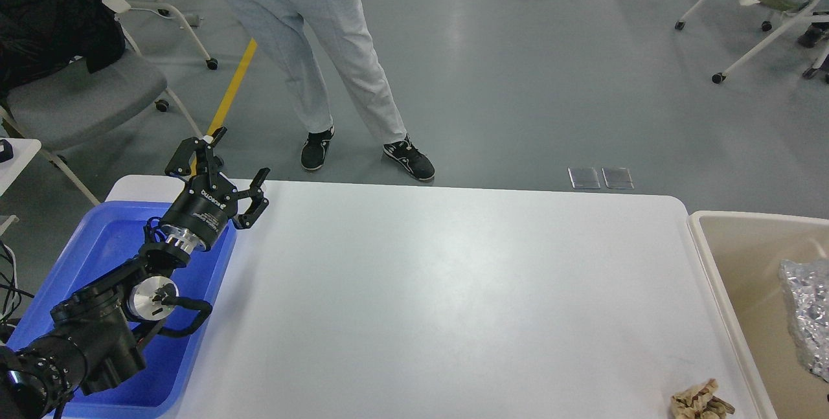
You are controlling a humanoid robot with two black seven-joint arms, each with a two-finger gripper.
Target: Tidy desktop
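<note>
My left tool (222, 160) hangs spread wide and empty at frame left above the blue tub (103, 244); crumpled paper (701, 401) lies on the bench (453, 289) lower right.

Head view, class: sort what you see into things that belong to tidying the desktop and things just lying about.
Belong to the job:
desktop
crumpled brown scrap
blue tub
beige bin
left tool, open

Just lying about:
chairs
standing person
floor plates

The large white rectangular desktop (453, 289) looks smooth and matt. The blue plastic tub (103, 244) has a slightly glossy wall. The beige plastic bin (719, 276) looks matt; inside it lies crinkled shiny silver foil (806, 315). The crumpled tan paper scrap (699, 401) looks rough.
</note>
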